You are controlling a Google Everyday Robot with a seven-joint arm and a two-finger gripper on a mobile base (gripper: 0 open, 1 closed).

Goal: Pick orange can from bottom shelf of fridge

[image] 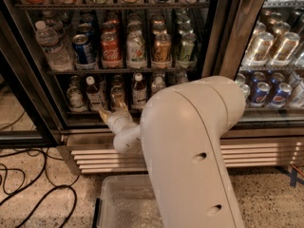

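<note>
One tool [113, 111] at orange can [117, 94], bottom shelf [81, 112]

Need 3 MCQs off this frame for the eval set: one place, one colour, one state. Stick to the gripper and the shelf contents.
1. Where is the gripper?
A. At the front of the bottom shelf, just below the orange can
B. Up at the top shelf
C. Over the floor bin

2. What colour is the can next to the blue can, on its right in the picture?
A. Green
B. Red
C. Black

3. How is the orange can placed?
A. Upright in the bottom shelf row
B. Lying on its side
C. Held in the air

Answers:
1 A: the gripper sits at the shelf's front rail, under the orange can.
2 B: the red can stands beside the blue one.
3 A: it stands upright among the small bottles.
</note>
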